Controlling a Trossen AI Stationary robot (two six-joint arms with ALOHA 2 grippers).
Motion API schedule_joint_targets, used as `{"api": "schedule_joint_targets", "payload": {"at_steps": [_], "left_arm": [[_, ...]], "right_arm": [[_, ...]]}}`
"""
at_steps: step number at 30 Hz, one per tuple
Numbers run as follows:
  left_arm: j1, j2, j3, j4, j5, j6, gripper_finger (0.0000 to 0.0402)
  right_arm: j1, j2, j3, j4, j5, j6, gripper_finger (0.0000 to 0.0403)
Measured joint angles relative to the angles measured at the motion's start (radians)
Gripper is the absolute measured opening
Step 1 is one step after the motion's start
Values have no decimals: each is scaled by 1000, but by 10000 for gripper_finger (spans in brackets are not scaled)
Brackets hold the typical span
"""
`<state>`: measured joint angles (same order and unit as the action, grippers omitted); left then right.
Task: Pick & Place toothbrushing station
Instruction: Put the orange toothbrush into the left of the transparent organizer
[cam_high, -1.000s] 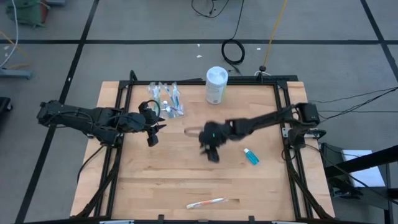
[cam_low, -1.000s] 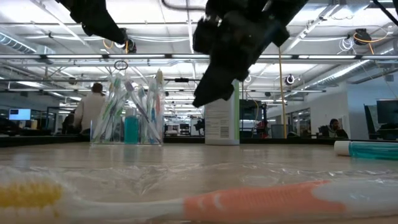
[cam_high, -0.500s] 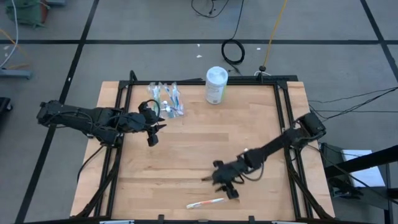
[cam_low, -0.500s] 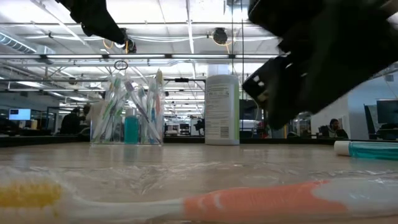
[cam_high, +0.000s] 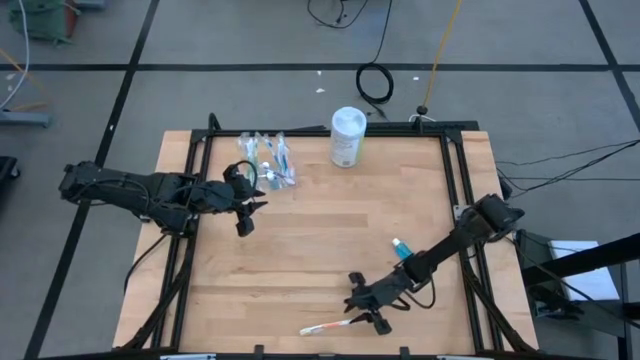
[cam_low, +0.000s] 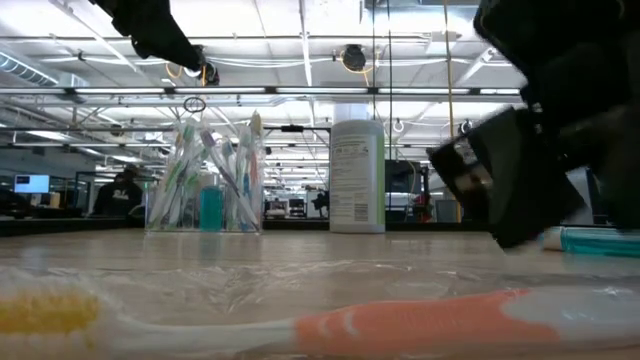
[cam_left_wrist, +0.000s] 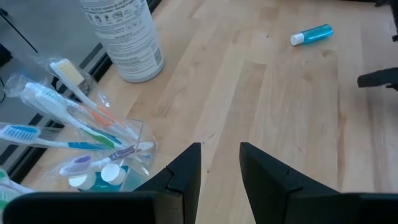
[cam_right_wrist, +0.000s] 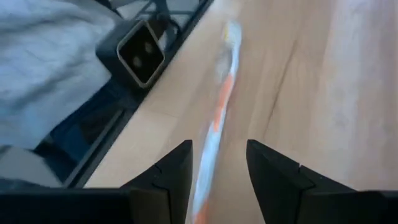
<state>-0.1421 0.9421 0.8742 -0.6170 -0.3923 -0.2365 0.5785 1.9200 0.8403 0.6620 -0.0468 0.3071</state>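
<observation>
Right hand (cam_high: 366, 312) has swung down from mid-desk to the loose toothbrush (cam_high: 330, 326) — fingers apart, empty — next: lower, pinch the handle.

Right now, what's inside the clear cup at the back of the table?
The clear cup holds toothbrushes standing bristles-up and teal tubes among them. Their lower ends overlap, so an exact count is hidden.

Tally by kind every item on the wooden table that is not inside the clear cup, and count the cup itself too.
Clear cup: 1
White canister: 1
Teal tube: 1
Loose toothbrush: 1
Total: 4
</observation>
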Motion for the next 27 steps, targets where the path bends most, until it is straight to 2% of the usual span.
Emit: {"api": "schedule_joint_targets", "payload": {"at_steps": [2, 6, 16, 20, 27], "left_arm": [[0, 0, 0, 0, -1, 7, 118], [0, 0, 0, 0, -1, 11, 118], [0, 0, 0, 0, 0, 24, 118], [0, 0, 0, 0, 0, 24, 118], [0, 0, 0, 0, 0, 21, 118]], "right_arm": [[0, 37, 0, 66, -51, 46, 141], [6, 83, 1, 168, -57, 72, 141], [5, 130, 4, 179, -29, 44, 138], [0, 130, 4, 173, -29, 47, 108], [-31, 128, 6, 165, -40, 59, 15]]}}
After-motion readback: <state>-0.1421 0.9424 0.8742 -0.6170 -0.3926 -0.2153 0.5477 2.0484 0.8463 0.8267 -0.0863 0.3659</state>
